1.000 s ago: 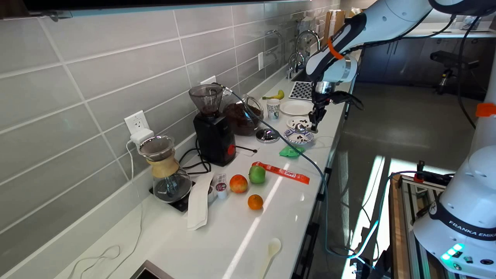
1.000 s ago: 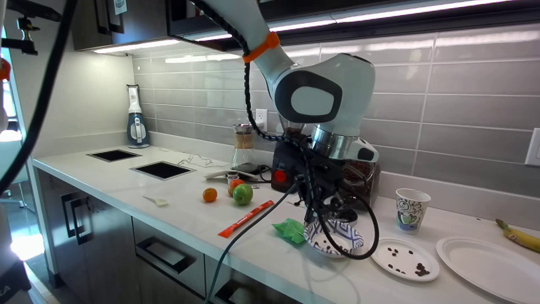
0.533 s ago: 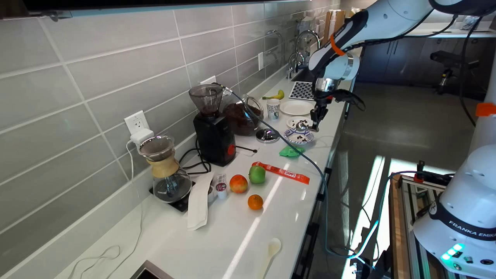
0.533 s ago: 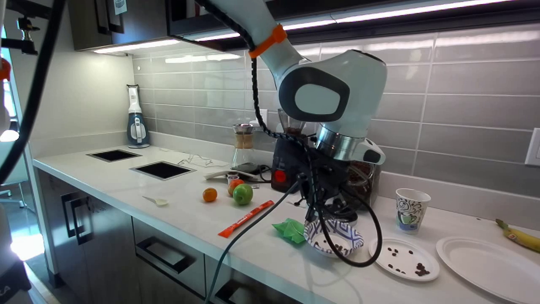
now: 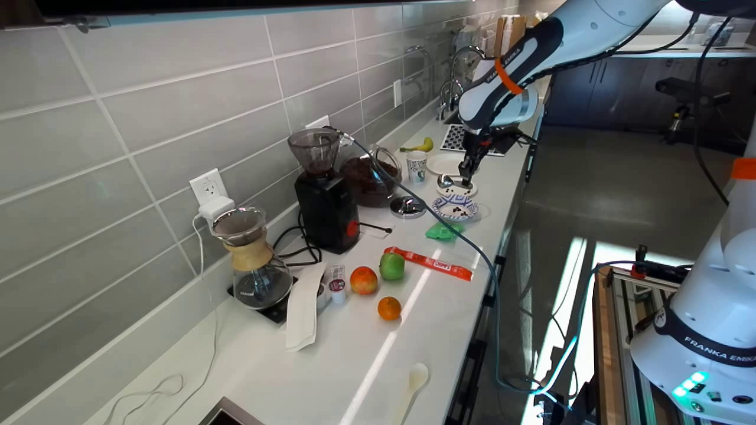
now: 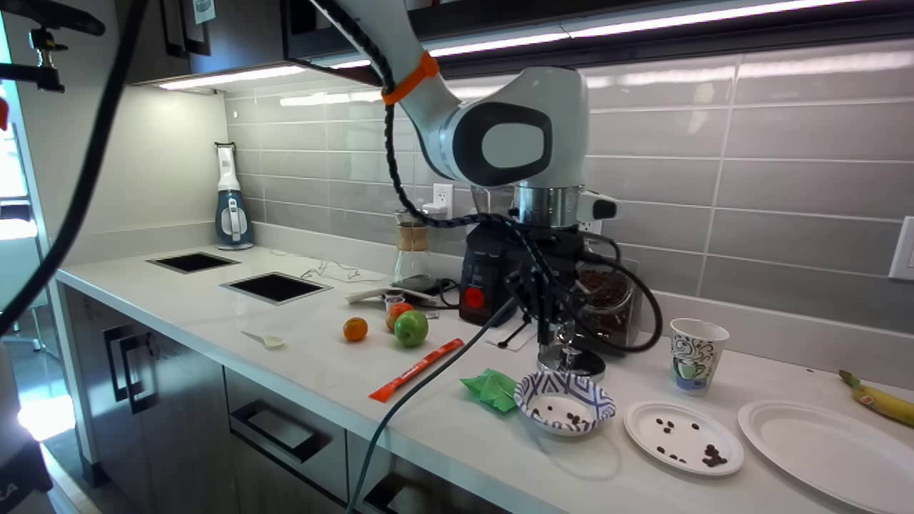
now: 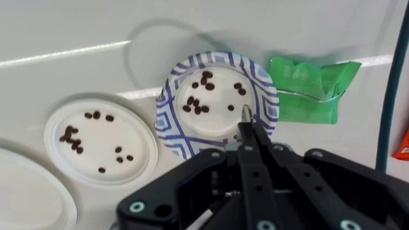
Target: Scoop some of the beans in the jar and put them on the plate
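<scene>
Out on the white counter (image 6: 321,357) I see a jar (image 5: 361,186), bowl (image 6: 564,384), small plate (image 6: 685,440), large plate (image 6: 832,453), cup (image 6: 696,360) and banana (image 6: 885,401).

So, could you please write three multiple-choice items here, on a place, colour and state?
1. Where is the small plate of beans?
A) Between the patterned bowl and the larger plate
B) Inside the jar
C) Under the banana

2. What colour is the packet beside the bowl?
A) Blue
B) Red
C) Green

3. How does the gripper stand?
A) Open and empty
B) Shut on a metal spoon
C) Shut on the banana

1: A, lying between both in the wrist view.
2: C, its wrapper is green.
3: B, the spoon juts from its closed jaws.
</scene>
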You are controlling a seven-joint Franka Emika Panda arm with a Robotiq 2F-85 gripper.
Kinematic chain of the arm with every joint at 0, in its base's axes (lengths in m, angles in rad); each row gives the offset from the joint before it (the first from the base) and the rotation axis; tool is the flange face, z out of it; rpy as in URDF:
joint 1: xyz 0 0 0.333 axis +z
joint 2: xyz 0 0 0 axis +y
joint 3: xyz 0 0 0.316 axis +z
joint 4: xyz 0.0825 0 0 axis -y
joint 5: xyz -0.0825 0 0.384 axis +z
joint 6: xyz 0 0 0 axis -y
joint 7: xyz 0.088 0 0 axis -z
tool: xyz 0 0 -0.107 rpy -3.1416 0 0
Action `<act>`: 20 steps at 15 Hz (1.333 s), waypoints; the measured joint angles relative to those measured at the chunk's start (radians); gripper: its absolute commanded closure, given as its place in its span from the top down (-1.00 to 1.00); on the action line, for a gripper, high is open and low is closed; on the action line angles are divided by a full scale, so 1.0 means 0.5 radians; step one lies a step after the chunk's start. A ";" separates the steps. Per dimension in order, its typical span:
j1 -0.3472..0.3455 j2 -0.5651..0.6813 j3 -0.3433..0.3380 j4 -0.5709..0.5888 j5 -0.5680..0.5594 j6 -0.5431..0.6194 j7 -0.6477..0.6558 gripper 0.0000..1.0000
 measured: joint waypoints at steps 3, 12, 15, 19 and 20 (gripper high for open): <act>0.188 -0.008 -0.026 -0.019 -0.477 0.235 0.383 -0.98; 0.856 0.148 -0.652 0.172 -1.963 0.425 1.349 -0.98; 0.954 0.249 -0.750 0.281 -2.419 0.424 1.602 -0.98; 1.056 0.418 -0.818 0.431 -2.924 0.401 1.858 -0.94; 1.079 0.460 -0.826 0.464 -3.031 0.378 1.914 -0.94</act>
